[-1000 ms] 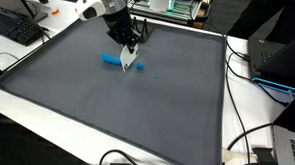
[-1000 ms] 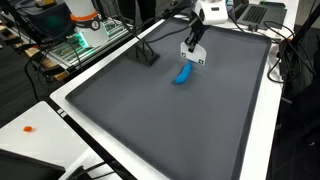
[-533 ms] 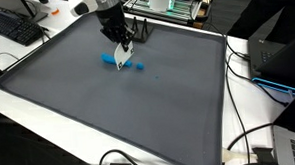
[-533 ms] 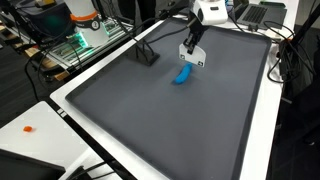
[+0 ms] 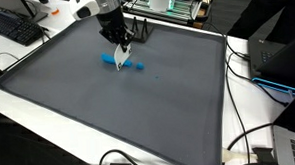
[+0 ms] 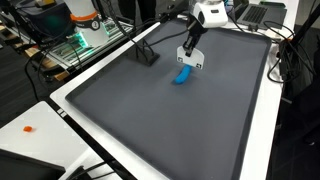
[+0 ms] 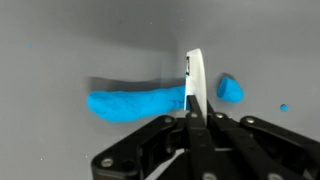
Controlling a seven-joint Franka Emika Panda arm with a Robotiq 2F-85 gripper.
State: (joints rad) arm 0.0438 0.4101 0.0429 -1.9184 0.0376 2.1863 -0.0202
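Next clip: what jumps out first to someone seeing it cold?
A bright blue strip lies on the dark grey mat, vivid against it. The gripper is shut on a thin white blade, which stands between the strip's end and a small blue lump beside it.

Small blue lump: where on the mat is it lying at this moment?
In the wrist view the small blue lump lies on the gray mat just right of the white blade, with the long blue strip on the blade's other side.
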